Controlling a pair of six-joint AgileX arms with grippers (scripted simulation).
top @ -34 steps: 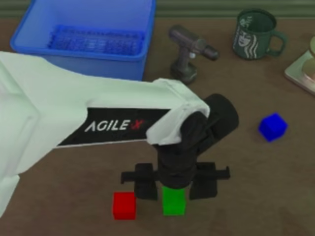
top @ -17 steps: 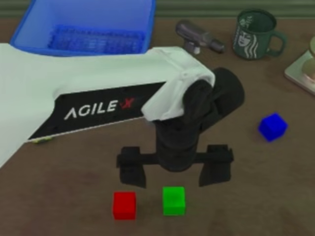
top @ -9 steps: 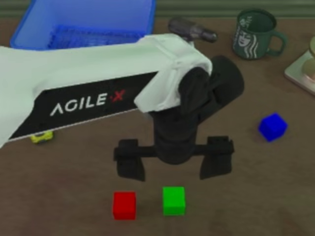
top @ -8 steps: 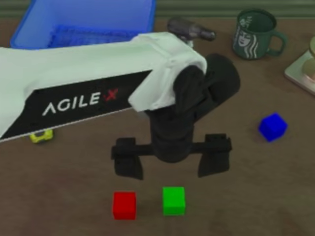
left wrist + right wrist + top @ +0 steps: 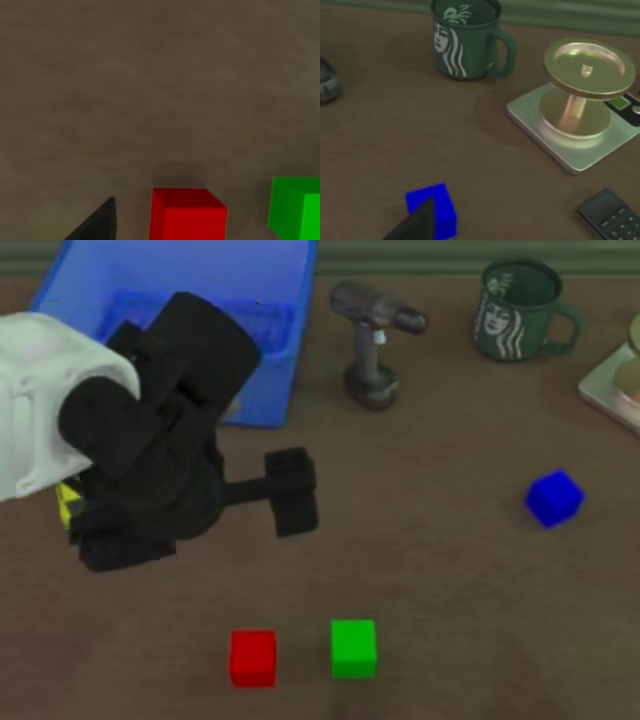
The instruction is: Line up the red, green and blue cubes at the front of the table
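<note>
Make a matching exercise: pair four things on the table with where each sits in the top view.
1. red cube
2. blue cube
3. green mug
4. drill

a. back right
b. front, left of the green cube
c. back, just right of the blue bin
d. right side, alone

Pairs: 1-b, 2-d, 3-a, 4-c

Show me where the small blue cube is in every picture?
Top view: the small matte blue cube sits at the table's right side.
Left wrist view: not in it.
Right wrist view: low in the picture.
Shared landmark: the dark-green ceramic mug.
</note>
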